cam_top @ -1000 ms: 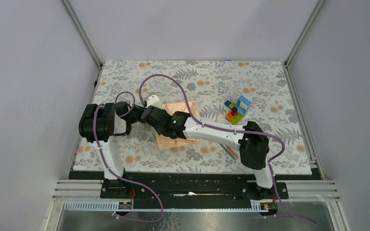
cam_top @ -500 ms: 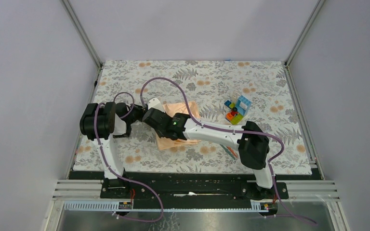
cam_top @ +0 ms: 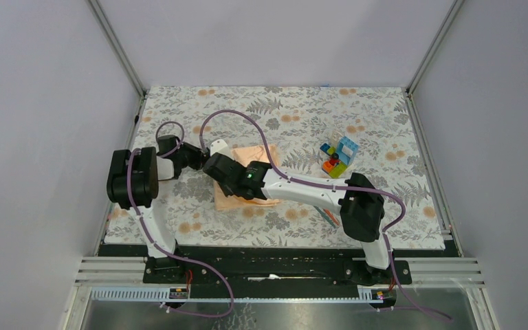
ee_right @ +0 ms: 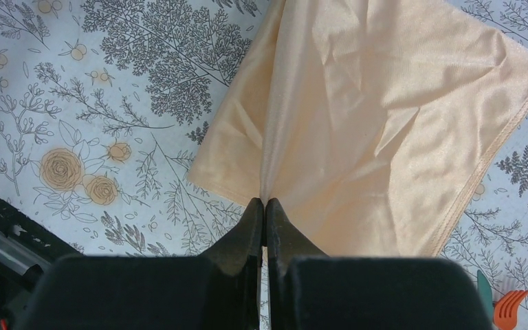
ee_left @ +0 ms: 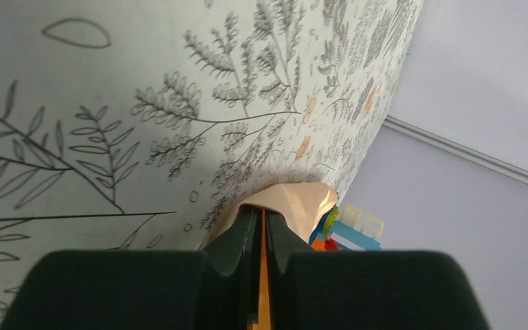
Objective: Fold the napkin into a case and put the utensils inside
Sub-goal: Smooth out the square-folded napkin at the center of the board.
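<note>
The peach-orange napkin (ee_right: 378, 117) lies partly folded on the floral mat, and from above it (cam_top: 228, 201) is half covered by my right arm. My right gripper (ee_right: 265, 201) is shut on a pinched ridge at the cloth's near edge. My left gripper (ee_left: 262, 210) sits at the napkin's left end (ee_left: 295, 203), its jaws almost together with a strip of orange cloth between them. Both utensils lie on the mat to the right of the cloth: an orange fork (ee_right: 511, 306) and a teal piece (ee_right: 485, 285), each only partly in view.
A cluster of multicoloured toy blocks (cam_top: 337, 157) stands right of the napkin, also seen past the cloth from the left wrist (ee_left: 347, 230). The floral mat (cam_top: 282, 110) covers the table between grey walls. A purple cable (cam_top: 247, 120) arcs over the far half.
My left arm has swung left and back, and its jaws have eased slightly. The napkin's near left corner has shifted left. The right gripper keeps its pinch in nearly the same place.
</note>
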Tool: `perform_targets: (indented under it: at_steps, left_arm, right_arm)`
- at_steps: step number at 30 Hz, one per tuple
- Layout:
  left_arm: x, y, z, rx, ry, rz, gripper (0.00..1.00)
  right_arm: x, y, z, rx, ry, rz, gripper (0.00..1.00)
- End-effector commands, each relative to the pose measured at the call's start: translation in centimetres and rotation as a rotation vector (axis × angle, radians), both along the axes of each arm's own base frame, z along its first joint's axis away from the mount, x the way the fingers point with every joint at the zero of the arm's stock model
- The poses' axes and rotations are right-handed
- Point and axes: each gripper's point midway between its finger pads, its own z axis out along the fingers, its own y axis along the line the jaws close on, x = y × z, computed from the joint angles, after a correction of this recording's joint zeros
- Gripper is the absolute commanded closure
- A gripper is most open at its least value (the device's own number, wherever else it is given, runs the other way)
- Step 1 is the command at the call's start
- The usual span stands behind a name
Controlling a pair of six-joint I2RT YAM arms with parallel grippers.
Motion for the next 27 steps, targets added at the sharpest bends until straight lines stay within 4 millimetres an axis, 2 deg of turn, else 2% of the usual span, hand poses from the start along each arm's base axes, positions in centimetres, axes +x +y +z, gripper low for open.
perform_targets:
  at_steps: [1, 2, 5, 7, 12, 15, 19, 22, 24, 26, 27]
  left_arm:
    - [-0.3, -0.4, -0.4, -0.040, -0.021, -0.011, 0.92]
    - [-0.3, -0.4, -0.3, -0.042, -0.023, -0.011, 0.89]
    - [-1.2, -0.1, -0.1, 0.001, 0.010, -0.020, 0.68]
    - [-2.3, 0.6, 0.1, 0.053, 0.038, -0.027, 0.59]
    - [-5.7, 3.4, 0.6, 0.143, 0.148, -0.036, 0.57]
    - [-8.0, 5.3, 0.7, 0.199, 0.221, -0.031, 0.65]
    - [-9.7, 7.3, 2.3, 0.276, 0.240, -0.006, 0.64]
    - [-10.3, 7.3, 4.0, 0.300, 0.186, -0.006, 0.58]
    - [-10.7, 6.9, 5.2, 0.300, 0.137, -0.018, 0.53]
    - [-11.2, 6.5, 5.9, 0.301, 0.115, -0.035, 0.49]
    - [-11.5, 6.1, 6.2, 0.303, 0.108, -0.048, 0.48]
  right_arm:
    - [0.0, 0.4, 2.1, 0.065, -0.007, 0.001, 1.00]
    - [0.0, 0.4, 1.9, 0.064, -0.007, 0.003, 1.00]
    - [-0.1, 0.8, 1.1, 0.058, 0.003, 0.019, 1.00]
    - [-0.1, 1.3, 0.6, 0.060, 0.012, 0.028, 1.00]
    - [-0.3, 2.8, -1.2, 0.074, 0.057, 0.052, 1.00]
    - [-0.6, 3.8, -2.3, 0.082, 0.091, 0.067, 1.00]
    - [-1.4, 4.8, -4.1, 0.090, 0.150, 0.093, 1.00]
    - [-3.0, 5.8, -5.7, 0.114, 0.245, 0.147, 0.71]
    - [-3.6, 6.2, -5.9, 0.146, 0.328, 0.171, 0.51]
    - [-3.6, 5.7, -4.3, 0.192, 0.383, 0.180, 0.37]
    - [-3.2, 5.2, -2.5, 0.228, 0.375, 0.186, 0.32]
